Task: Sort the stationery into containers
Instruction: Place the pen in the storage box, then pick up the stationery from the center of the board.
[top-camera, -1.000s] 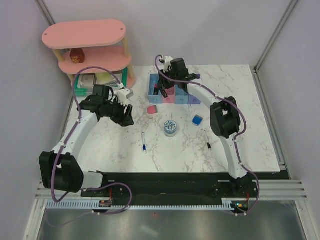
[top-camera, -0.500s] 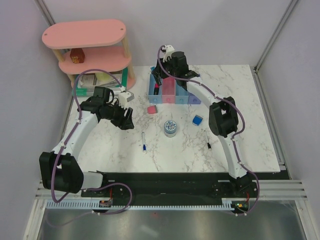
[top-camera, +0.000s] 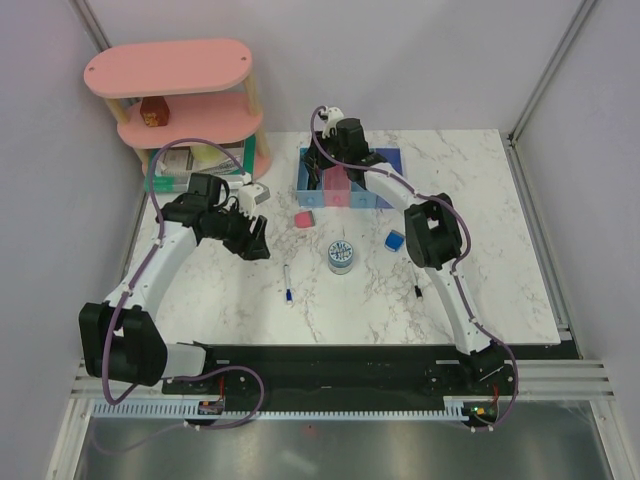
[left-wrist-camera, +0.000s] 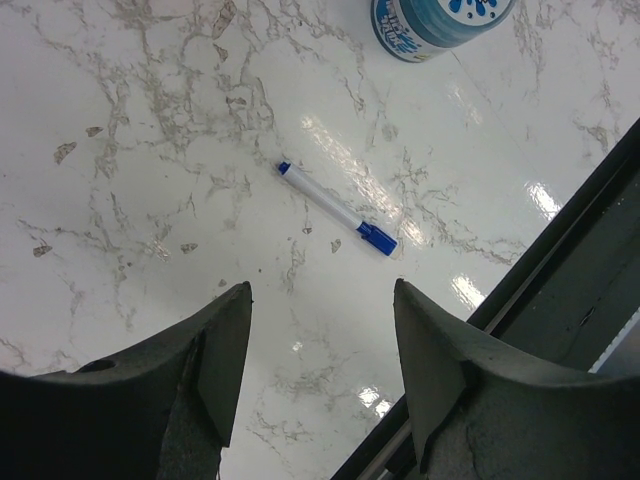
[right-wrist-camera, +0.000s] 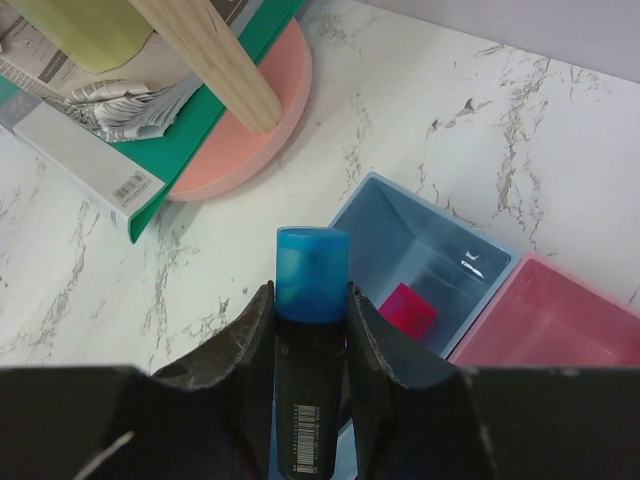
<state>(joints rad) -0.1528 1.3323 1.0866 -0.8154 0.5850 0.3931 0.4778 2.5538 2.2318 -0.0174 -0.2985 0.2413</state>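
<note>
Two arms are stretched over the marble surface (top-camera: 480, 200), and the bigger change is found at the right one. Its elbow has been drawn inward, toward the blue block (top-camera: 396, 241), and its wrist has been pulled back toward the far edge of the row of containers (top-camera: 360, 197), at the left end. The left arm has hardly been shifted.

In the right wrist view the first light-blue bin (right-wrist-camera: 430, 240) is seen just ahead of the right gripper (right-wrist-camera: 311, 305). A small red item (right-wrist-camera: 408, 310) is already lying inside this bin, and the pink bin (right-wrist-camera: 560, 325) stands just beside it. The black marker (right-wrist-camera: 308, 420), blue cap forward, is clamped between the right jaws and held above the near corner of that bin. It is therefore not yet delivered, and it is judged that the drop is being lined up.

The left gripper (left-wrist-camera: 320, 295) is held well above the table with its jaws apart and nothing between them. The white pen with blue cap (left-wrist-camera: 335, 210) is lying on the surface just ahead of them, near the round tin (left-wrist-camera: 440, 20). The pink eraser (top-camera: 305, 218) is left unsorted, and the thin black pen (top-camera: 416, 290) is now partly covered by the right arm, which it was not a second ago
</note>
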